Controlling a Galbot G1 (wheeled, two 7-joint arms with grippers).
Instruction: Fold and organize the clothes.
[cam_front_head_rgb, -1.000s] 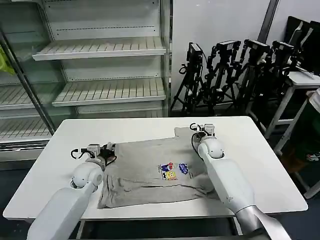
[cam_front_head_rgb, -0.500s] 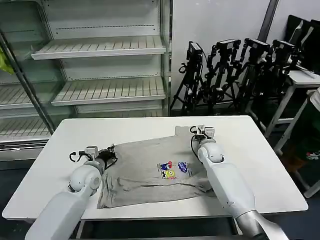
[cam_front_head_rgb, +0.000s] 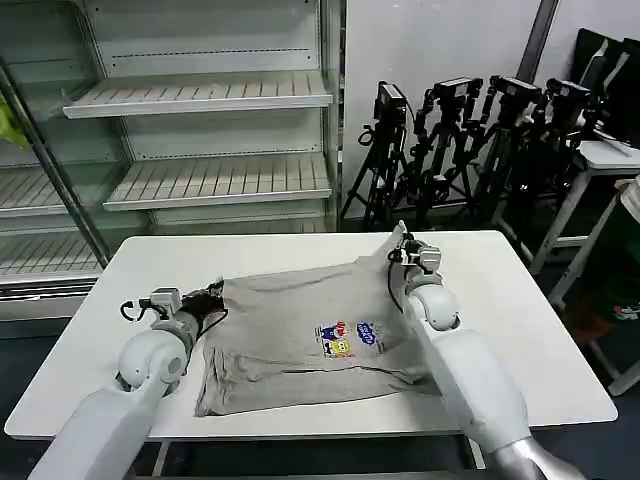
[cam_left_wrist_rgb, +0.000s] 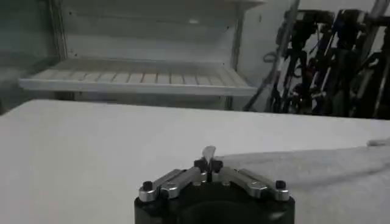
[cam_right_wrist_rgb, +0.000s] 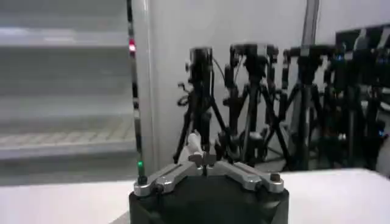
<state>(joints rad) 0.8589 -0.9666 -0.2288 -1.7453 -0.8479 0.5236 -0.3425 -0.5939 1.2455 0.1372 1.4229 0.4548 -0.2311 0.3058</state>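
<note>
A light grey short-sleeved cotton shirt with a small multicoloured cartoon print on the chest (cam_front_head_rgb: 310, 335) lies spread across the middle of the white rectangular worktop (cam_front_head_rgb: 520, 300), its lower hem toward the near edge and still rumpled into loose folds near the near-left corner. The left gripper (cam_front_head_rgb: 212, 298) sits at the shirt's far-left corner; in the left wrist view its fingers (cam_left_wrist_rgb: 208, 159) are pressed together on a small tab of grey cloth. The right gripper (cam_front_head_rgb: 400, 243) is at the shirt's far-right corner, raised a little off the worktop, and in the right wrist view its fingers (cam_right_wrist_rgb: 196, 150) pinch a pale scrap of fabric in the same way. That corner of the garment stands up in a small peak under the right gripper, while the far edge between the two grippers is pulled fairly straight.

Judged from this, the folding has barely begun: both far corners are gripped, but only the near part is folded over toward the print. The other folds, the flattening of the hem, and putting the garment in order all seem to remain.
</note>
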